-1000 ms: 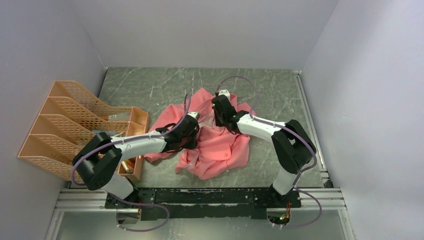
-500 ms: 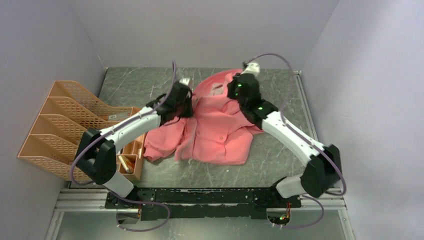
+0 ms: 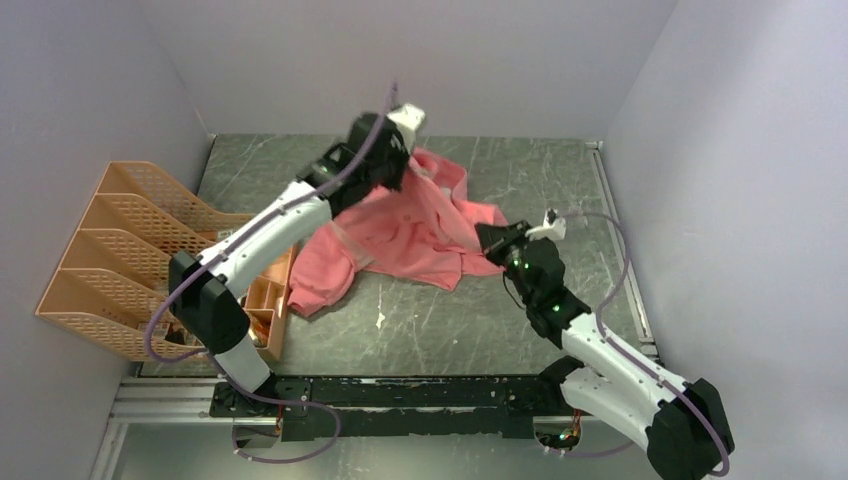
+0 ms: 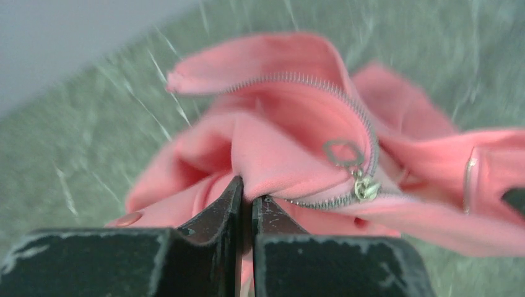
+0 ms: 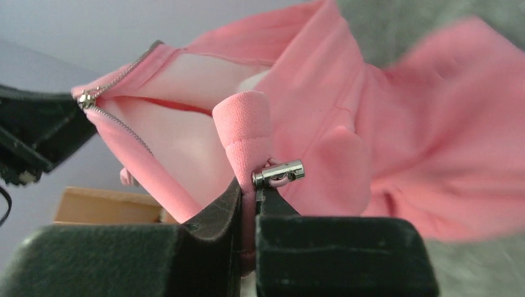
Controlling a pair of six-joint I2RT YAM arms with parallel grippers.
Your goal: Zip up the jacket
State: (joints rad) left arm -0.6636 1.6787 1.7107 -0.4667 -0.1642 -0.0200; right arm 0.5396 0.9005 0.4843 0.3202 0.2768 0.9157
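The salmon-pink jacket is stretched across the middle of the table, lifted at two ends. My left gripper is raised at the back and shut on a fold of the jacket near its light zipper and the zipper pull. My right gripper is raised at the right and shut on a jacket edge beside a small metal cord stopper. The paler lining shows inside the opening.
A peach mesh file organiser stands at the left edge, with a small box against it. Grey walls close the back and both sides. A metal rail runs along the near edge.
My left gripper rose and moved back and right with its part of the jacket. My right gripper swung from the back toward the near right, pulling the jacket out between the two.
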